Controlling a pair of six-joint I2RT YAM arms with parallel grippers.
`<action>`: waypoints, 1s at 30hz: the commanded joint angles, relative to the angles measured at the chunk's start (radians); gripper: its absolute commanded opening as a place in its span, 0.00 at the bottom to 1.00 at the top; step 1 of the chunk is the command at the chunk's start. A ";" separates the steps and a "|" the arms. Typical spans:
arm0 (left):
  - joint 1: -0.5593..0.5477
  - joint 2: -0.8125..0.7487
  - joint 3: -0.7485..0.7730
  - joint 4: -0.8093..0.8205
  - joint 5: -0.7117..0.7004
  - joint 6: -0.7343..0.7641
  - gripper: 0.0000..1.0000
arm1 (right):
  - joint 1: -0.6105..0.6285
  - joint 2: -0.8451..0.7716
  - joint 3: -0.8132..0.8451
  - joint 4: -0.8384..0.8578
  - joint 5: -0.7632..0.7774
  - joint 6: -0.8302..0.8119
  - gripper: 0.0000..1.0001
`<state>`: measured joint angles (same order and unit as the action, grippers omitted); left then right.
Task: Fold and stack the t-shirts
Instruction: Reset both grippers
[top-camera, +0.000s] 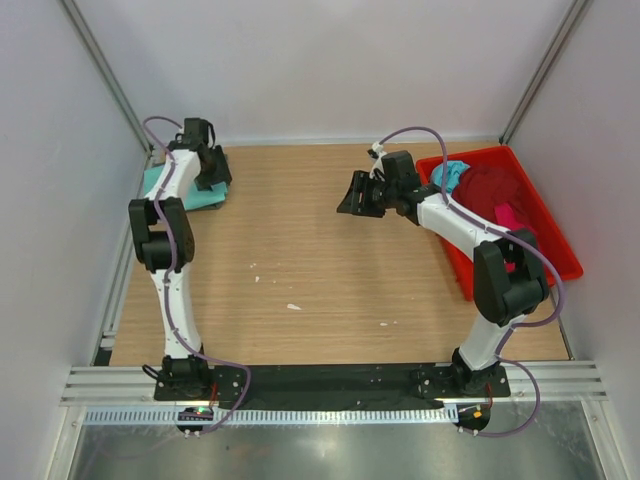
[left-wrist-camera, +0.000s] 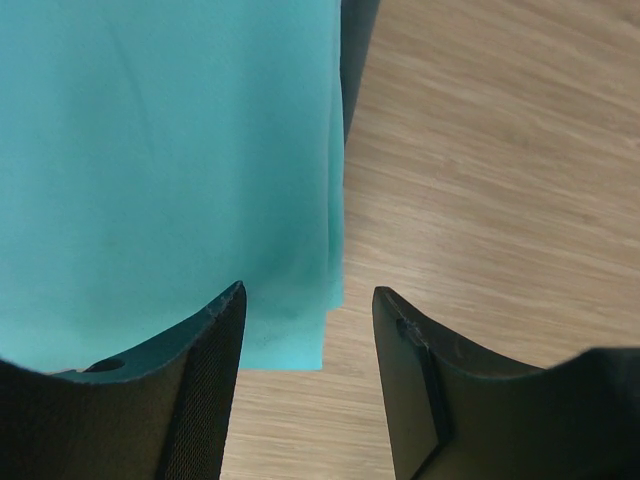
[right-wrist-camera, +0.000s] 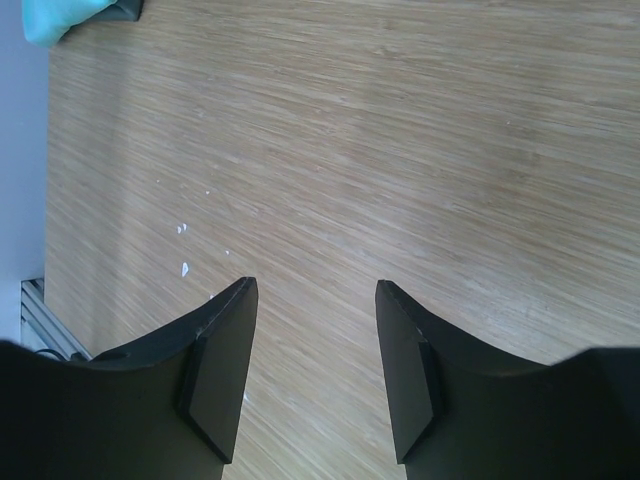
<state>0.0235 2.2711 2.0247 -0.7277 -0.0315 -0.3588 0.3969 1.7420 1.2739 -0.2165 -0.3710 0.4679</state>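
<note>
A folded mint green t-shirt (top-camera: 185, 192) lies at the far left of the table, over a dark grey one whose edge shows in the left wrist view (left-wrist-camera: 355, 50). The mint shirt (left-wrist-camera: 160, 170) fills the left of that view. My left gripper (left-wrist-camera: 310, 300) is open and empty, hovering over the shirt's near right corner; it also shows in the top view (top-camera: 212, 170). My right gripper (right-wrist-camera: 315, 295) is open and empty above bare wood at mid-table; it also shows in the top view (top-camera: 355, 197). Turquoise (top-camera: 450, 175), maroon (top-camera: 495, 190) and pink (top-camera: 510, 217) shirts lie bunched in the tray.
A red plastic tray (top-camera: 555, 240) stands at the right side of the table. White walls close in the left, back and right. Small white specks (top-camera: 293, 306) lie on the wood. An aluminium rail (top-camera: 330, 380) runs along the near edge.
</note>
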 joint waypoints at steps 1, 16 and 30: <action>-0.007 0.001 -0.032 0.056 0.070 0.021 0.54 | 0.000 0.002 0.047 0.008 0.006 0.003 0.56; -0.059 -0.088 -0.095 0.033 0.174 0.061 0.53 | 0.010 -0.093 0.028 -0.032 0.020 0.026 0.54; -0.385 -0.686 -0.677 0.155 0.261 -0.035 0.54 | 0.016 -0.442 -0.174 -0.184 0.118 0.018 0.83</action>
<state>-0.3157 1.6814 1.5063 -0.6548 0.1402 -0.3386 0.4068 1.4014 1.1313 -0.3565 -0.2947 0.4824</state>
